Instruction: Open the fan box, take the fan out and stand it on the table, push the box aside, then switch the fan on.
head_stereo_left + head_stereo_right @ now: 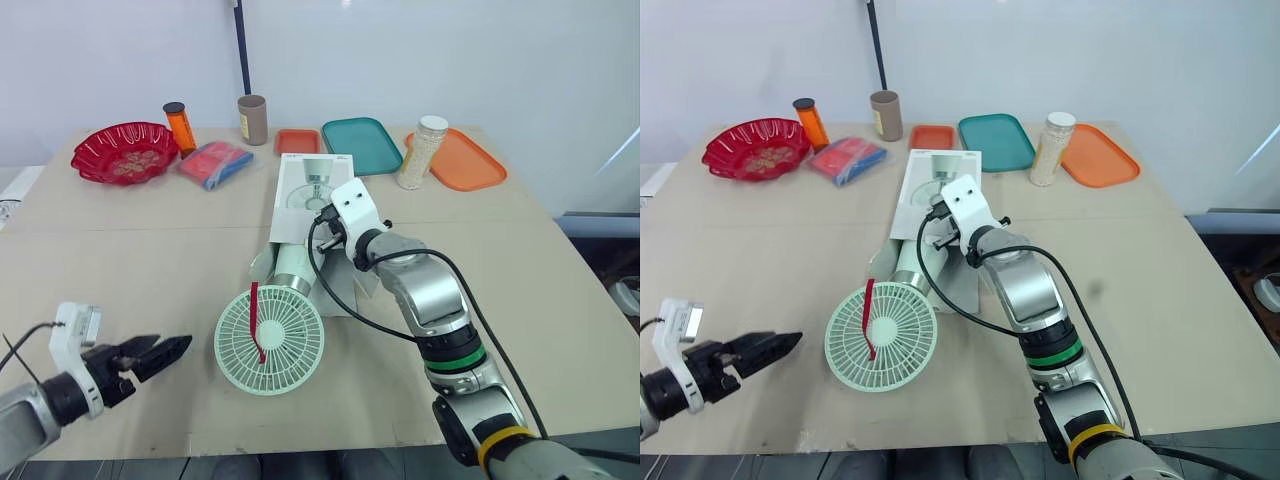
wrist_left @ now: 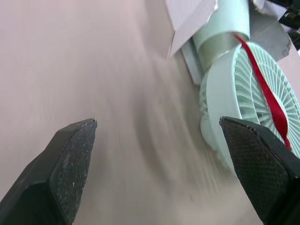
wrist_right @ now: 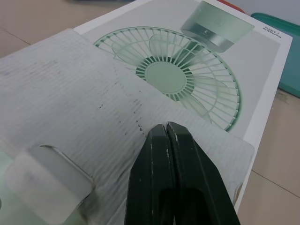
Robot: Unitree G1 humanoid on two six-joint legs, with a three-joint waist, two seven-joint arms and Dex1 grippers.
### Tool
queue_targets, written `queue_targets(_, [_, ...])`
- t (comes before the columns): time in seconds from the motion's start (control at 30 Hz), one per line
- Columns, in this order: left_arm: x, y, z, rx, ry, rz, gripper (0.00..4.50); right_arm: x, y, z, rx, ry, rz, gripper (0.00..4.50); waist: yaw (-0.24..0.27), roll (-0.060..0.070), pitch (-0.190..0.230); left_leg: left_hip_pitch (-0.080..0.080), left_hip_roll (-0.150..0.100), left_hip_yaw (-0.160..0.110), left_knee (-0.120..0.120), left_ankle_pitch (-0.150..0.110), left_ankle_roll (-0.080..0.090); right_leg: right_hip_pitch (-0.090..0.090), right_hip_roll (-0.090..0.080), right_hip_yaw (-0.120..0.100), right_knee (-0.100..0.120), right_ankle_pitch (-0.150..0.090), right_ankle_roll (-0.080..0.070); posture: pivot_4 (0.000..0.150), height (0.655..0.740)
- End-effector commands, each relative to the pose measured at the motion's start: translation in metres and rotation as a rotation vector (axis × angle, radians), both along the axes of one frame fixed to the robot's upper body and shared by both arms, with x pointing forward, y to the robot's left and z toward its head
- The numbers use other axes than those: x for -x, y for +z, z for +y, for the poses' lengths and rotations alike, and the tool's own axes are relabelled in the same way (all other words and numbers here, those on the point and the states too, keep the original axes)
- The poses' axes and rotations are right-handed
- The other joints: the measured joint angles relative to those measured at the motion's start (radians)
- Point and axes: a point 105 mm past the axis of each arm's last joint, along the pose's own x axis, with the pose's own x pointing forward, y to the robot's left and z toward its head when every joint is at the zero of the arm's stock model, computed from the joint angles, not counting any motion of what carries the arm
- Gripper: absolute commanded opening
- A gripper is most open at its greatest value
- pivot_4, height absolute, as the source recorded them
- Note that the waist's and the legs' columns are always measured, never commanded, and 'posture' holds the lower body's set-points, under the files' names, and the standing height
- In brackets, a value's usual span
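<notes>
Fan (image 1: 270, 340) lies half out of its box (image 1: 312, 190) at mid-worktop (image 1: 120, 260).
Mint grille up and toward the near edge, red strap (image 1: 256, 320) across it, base in the box's open mouth, long axis in line with the box. The box shows a fan picture; its print is unreadable. Left pincer (image 1: 165, 352) gapes wide, empty; right pincer (image 3: 165, 127) is closed over the flap (image 3: 70, 93).

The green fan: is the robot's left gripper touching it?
Apart. The left eye view shows a strip of bare table between the open left gripper and the fan.
</notes>
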Motion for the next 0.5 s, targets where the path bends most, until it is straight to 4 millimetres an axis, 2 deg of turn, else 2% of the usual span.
queue_targets(0.03, [-0.007, 0.000, -0.004, -0.154, -0.072, -0.116, 4.47, -0.004, -0.012, -0.008, 0.012, -0.046, 0.036, 0.00, 0.001, -0.001, 0.000, 0.000, 0.000, 0.000, -0.001, 0.001, -0.001, -0.001, 0.000, 0.000, 0.000, 0.000, 0.000, 0.150, 0.7400])
queue_targets(0.13, [-0.005, 0.000, -0.016, -0.266, -0.187, -0.184, 4.47, -0.004, -0.007, -0.010, 0.020, -0.048, 0.012, 0.00, 0.001, -0.002, 0.000, -0.001, 0.000, 0.000, -0.003, 0.001, -0.002, -0.002, 0.000, 0.000, 0.000, 0.000, 0.000, 0.150, 0.7400])
queue_targets(0.2, [-0.004, -0.002, -0.020, -0.355, -0.269, -0.238, 4.47, -0.003, 0.006, -0.009, 0.020, -0.030, -0.029, 0.00, 0.001, -0.001, 0.001, -0.001, 0.000, 0.000, -0.003, 0.001, -0.002, -0.003, 0.000, 0.000, 0.000, 0.000, 0.000, 0.150, 0.7400])
queue_targets(0.27, [-0.004, -0.007, -0.021, -0.432, -0.344, -0.274, 4.47, -0.002, 0.023, -0.009, 0.003, -0.012, -0.066, 0.00, 0.002, -0.001, 0.002, -0.001, 0.000, 0.000, -0.003, 0.001, -0.002, -0.003, 0.000, 0.000, 0.000, 0.000, 0.000, 0.150, 0.7400])
queue_targets(0.37, [-0.011, -0.011, -0.015, -0.499, -0.387, -0.320, 4.47, 0.010, 0.059, -0.005, -0.054, 0.065, -0.117, 0.00, 0.004, 0.004, 0.007, -0.003, 0.000, 0.001, -0.003, 0.003, -0.001, -0.005, 0.000, 0.001, 0.000, 0.001, 0.000, 0.150, 0.7400])
queue_targets(0.4, [-0.014, -0.012, -0.014, -0.519, -0.398, -0.339, 4.50, 0.015, 0.066, -0.003, -0.075, 0.091, -0.111, 0.26, 0.004, 0.004, 0.007, -0.009, 0.000, 0.001, -0.004, 0.005, 0.001, -0.012, 0.000, 0.001, 0.001, 0.003, 0.000, 0.150, 0.7400])
queue_targets(0.5, [-0.014, -0.013, -0.014, -0.544, -0.445, -0.365, 4.50, 0.026, 0.075, -0.004, -0.082, 0.140, -0.105, 1.06, 0.004, 0.004, 0.007, -0.015, 0.000, 0.001, -0.004, 0.006, 0.001, -0.018, 0.000, 0.000, 0.003, 0.004, 0.000, 0.150, 0.7400])
